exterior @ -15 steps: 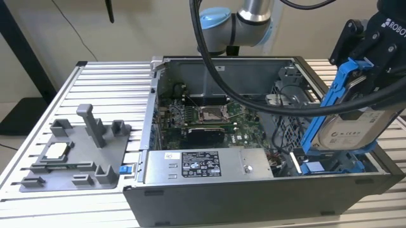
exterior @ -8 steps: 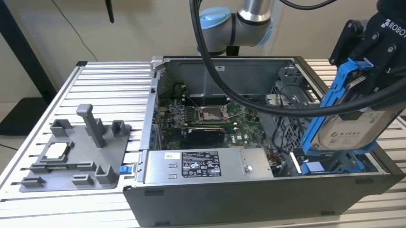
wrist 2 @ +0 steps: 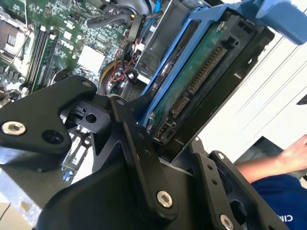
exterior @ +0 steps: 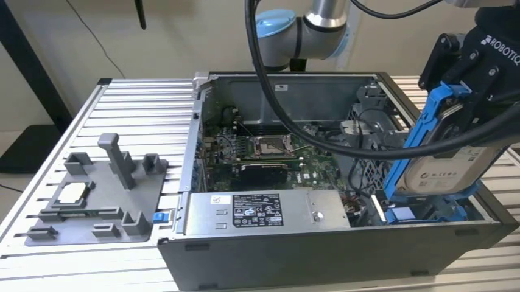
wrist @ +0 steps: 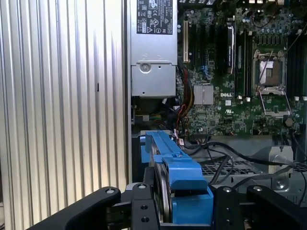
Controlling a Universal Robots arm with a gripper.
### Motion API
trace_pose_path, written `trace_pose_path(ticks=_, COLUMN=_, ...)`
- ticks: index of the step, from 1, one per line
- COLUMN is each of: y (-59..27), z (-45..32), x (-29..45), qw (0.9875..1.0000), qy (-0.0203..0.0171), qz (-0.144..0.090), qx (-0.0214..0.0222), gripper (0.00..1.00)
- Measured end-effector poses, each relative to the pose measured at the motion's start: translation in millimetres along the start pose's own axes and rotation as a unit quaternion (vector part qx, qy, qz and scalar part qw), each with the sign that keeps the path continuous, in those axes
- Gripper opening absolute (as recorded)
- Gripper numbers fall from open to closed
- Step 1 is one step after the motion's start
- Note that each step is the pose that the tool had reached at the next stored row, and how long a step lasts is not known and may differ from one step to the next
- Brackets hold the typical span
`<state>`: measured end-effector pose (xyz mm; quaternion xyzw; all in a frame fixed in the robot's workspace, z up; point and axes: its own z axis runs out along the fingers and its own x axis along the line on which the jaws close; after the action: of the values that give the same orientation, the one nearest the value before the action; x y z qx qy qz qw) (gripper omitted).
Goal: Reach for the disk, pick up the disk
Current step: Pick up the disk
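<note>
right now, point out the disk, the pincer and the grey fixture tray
disk (exterior: 445, 165), exterior view, on its white label
pincer (wrist: 184, 203), first wrist view, between its fingertips, shut on the disk's blue frame
tray (exterior: 94, 228), exterior view, on its flat base

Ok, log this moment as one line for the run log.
gripper: shut on disk | disk: held tilted, over the case's drive bay at the exterior view's right | pick: done
</note>
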<state>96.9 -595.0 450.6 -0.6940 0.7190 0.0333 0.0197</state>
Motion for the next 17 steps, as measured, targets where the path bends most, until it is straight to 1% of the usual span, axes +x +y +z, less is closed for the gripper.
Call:
trace_pose_path(ticks=5, y=-1.3, z=6.3, x=-0.2, qw=1.0000, qy=0.0001, qz=0.000, qx=0.0000, gripper=0.00)
trace_pose_path(ticks=17, y=-1.5, z=9.3, x=-0.1, qw=1.0000, qy=0.0001, qz=0.000, qx=0.0000, gripper=0.00)
